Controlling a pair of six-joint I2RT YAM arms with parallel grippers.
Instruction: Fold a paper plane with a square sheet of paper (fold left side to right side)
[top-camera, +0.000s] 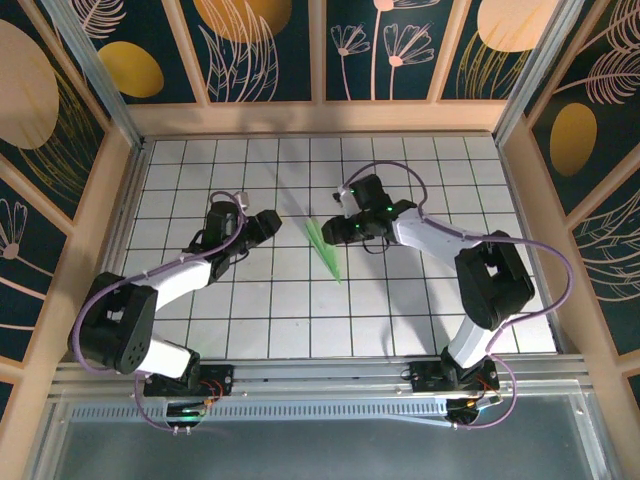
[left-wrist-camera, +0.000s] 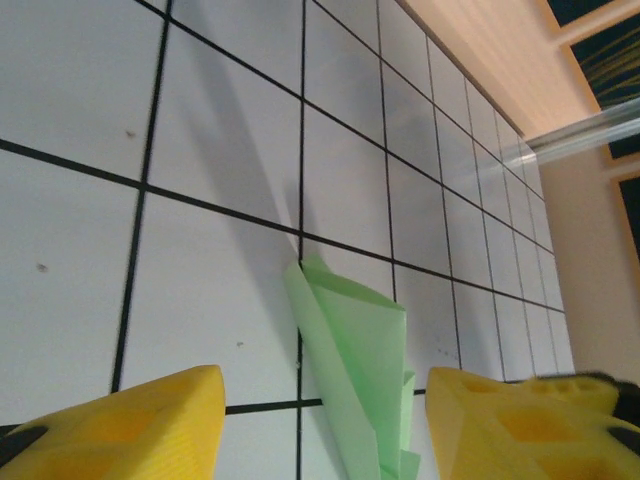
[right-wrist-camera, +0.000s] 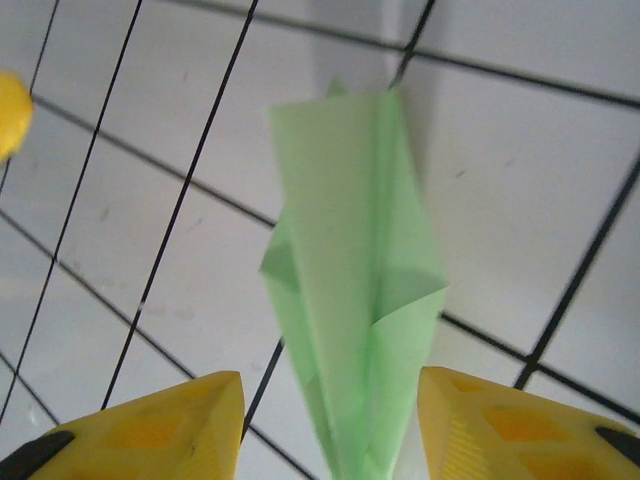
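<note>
**Left gripper** (left-wrist-camera: 320, 435), left wrist view: the two yellow fingers (left-wrist-camera: 130, 430) stand apart at the bottom of the frame and clamp nothing. The paper plane (left-wrist-camera: 355, 360) lies between them, a slim pale-green folded strip with its layers lifting slightly along the creases. White tile separates it from the finger on the left of the frame. Its edge comes just beside the finger on the right, and whether the two touch cannot be told. **Right gripper** (right-wrist-camera: 330, 435), right wrist view: its jaws are likewise apart, one yellow finger (right-wrist-camera: 150, 430) at each lower corner. The same folded paper runs up the middle of the gap, with bare tile on either side, so it is not gripped. A central crease and a small turned-out flap on each flank are visible. **Top external view:** the two grippers face each other across the plane, the left one on its left and the right one on its right, both near it. The plane lies near the centre of the table (top-camera: 200, 320), slanting from upper left to lower right across the black grid lines (top-camera: 294, 280) of the white tiles. Purple cables (top-camera: 90, 310) loop along both arms. A light wooden frame (top-camera: 320, 117) borders the table, and behind it are dark panels (top-camera: 250, 40) with yellow and pink plant motifs.
</note>
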